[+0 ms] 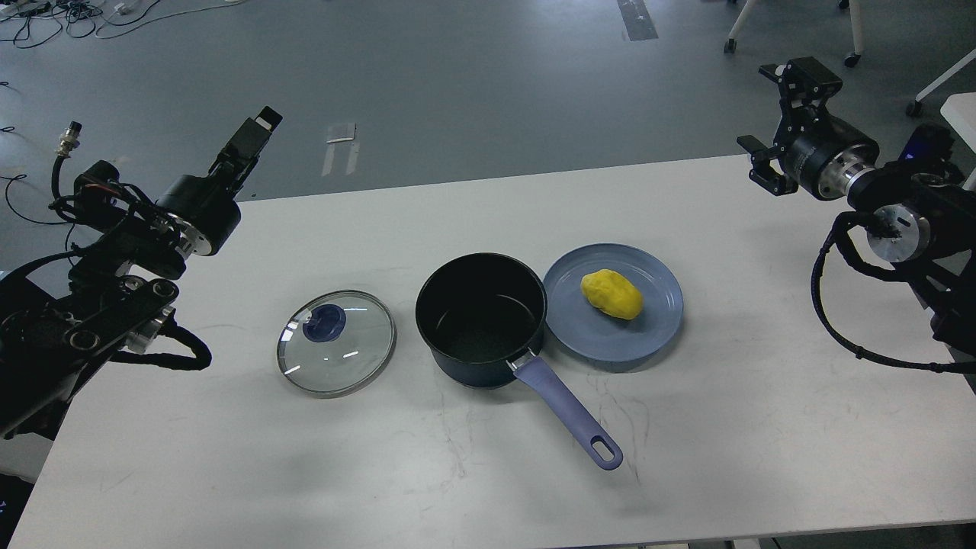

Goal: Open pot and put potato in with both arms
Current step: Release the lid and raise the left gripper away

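The potato (611, 293) lies on the plate (656, 335) just right of our open pot (482, 316), long axis slanting down-right. Our right gripper (778, 122), spread wide and empty, is nearer; whether the left gripper (252, 141) is open, we cannot tell.

Colours noted, head view.
Pot (480, 320) was dark navy outside, black inside, with a lavender-blue handle (568, 412). Lid (336, 343) was clear glass with a blue knob (324, 322). Potato (611, 293) was bright yellow on a plain blue-grey plate (656, 335). Desk (762, 427) was white with faint grey scuffs; floor (473, 76) grey. Both arms were black with silver rings.
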{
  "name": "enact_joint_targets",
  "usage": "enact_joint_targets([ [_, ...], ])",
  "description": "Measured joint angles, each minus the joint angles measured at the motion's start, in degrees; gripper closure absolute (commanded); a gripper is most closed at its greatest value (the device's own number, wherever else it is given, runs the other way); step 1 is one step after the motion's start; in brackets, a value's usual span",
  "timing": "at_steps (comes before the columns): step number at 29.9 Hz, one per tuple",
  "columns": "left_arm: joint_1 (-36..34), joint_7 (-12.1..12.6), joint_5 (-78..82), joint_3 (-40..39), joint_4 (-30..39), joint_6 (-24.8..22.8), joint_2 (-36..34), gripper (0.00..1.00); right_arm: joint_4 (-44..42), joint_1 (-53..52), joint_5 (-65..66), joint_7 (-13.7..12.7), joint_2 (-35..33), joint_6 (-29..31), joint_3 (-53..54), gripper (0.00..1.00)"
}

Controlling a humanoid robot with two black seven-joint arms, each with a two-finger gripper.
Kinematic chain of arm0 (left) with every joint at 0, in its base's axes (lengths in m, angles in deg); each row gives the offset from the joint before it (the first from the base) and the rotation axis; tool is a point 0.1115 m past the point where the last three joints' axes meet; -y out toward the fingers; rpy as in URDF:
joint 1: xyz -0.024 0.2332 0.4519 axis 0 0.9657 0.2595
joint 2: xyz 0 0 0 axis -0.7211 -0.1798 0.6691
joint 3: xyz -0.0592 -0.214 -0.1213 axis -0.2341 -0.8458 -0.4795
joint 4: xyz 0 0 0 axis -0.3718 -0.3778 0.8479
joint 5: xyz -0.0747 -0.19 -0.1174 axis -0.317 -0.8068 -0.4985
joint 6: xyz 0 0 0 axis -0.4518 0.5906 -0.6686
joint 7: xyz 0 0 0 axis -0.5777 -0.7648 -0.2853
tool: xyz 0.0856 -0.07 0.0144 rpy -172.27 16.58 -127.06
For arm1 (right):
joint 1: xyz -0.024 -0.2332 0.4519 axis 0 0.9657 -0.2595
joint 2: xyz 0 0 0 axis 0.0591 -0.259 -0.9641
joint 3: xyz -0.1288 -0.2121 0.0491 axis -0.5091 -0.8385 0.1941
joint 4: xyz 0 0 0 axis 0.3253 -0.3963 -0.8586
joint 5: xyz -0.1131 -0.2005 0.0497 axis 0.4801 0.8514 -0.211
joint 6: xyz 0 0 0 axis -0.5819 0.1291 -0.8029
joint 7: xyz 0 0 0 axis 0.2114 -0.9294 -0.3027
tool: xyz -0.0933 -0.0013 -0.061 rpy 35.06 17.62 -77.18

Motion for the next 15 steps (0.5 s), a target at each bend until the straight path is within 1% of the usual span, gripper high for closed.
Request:
enact_joint_targets([
  [2, -0.9, 0.0, -4.9, -2.0, 0.0, -6.3, -0.1, 0.02, 0.4, -0.4, 0.6, 0.1, -0.2, 0.0, -0.8, 0.0],
  [3, -1.2, 0.5, -7.6, -3.7, -0.2, -9.7, -0.1, 0.02, 0.6, -0.8, 1.5, 0.2, -0.6, 0.0, -1.4, 0.0],
  [5, -1.5, 2.3, -10.8, -6.4, -0.8, -13.7, 0.1, 0.02, 0.8, -1.4, 3.3, 0.5, -1.2, 0.0, -2.4, 0.0],
  [7, -1.4, 3.8, -12.1, -7.9, -1.8, -15.2, 0.8, 0.02, 0.8, -2.2, 4.9, 0.7, -1.4, 0.0, -3.6, 0.0],
  [12, -1.4, 4.2, -13.4, -9.5, -5.0, -16.5, 5.6, 0.02, 0.9, -5.9, 7.4, 1.8, -1.5, 0.0, -7.7, 0.0],
  [14, -1.8, 5.1, -14.3, -10.8, -5.6, -19.5, 6.5, 0.02, 0.9, -6.9, 7.6, 2.0, -1.5, 0.0, -8.8, 0.0],
  [15, -1.9, 5.8, -15.2, -11.8, -5.8, -22.0, 6.8, 0.02, 0.9, -7.2, 7.6, 2.1, -1.5, 0.0, -9.2, 0.0],
])
